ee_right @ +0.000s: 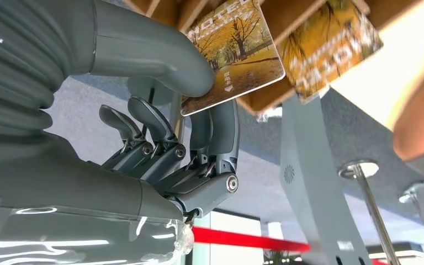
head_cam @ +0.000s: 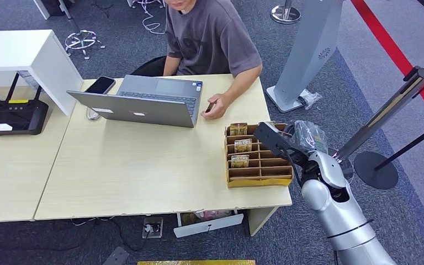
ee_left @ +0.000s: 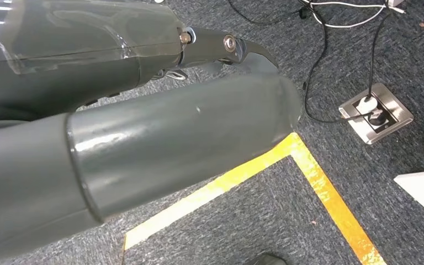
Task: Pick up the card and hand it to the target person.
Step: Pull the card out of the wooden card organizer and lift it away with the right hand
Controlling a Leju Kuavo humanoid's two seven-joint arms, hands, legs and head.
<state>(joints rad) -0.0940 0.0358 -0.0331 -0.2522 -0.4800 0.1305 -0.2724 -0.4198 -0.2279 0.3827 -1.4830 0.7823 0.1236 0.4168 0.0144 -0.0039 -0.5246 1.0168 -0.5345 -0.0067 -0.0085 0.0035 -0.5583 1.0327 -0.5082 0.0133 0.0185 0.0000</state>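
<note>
My right hand (ee_right: 199, 110) pinches a yellow autumn-tree card (ee_right: 233, 54) between its thumb and fingers, close against the wooden card box (ee_right: 265, 94). A second card (ee_right: 331, 49) of the same kind stands in a slot beside it. In the head view my right hand (head_cam: 276, 141) hovers over the box's (head_cam: 259, 178) far right corner, at the table's right end; other cards (head_cam: 242, 146) stand in its left slots. The person (head_cam: 210, 38) sits behind the table, one hand (head_cam: 215, 107) resting by the laptop. My left hand (ee_left: 143, 143) hangs over the floor, holding nothing.
An open laptop (head_cam: 143, 102) and a phone (head_cam: 100, 84) lie at the table's far side. A black router (head_cam: 16, 117) sits on the left desk. A crinkled plastic bag (head_cam: 309, 135), a stanchion post (head_cam: 386, 116) and a grey pillar (head_cam: 309, 49) stand to my right.
</note>
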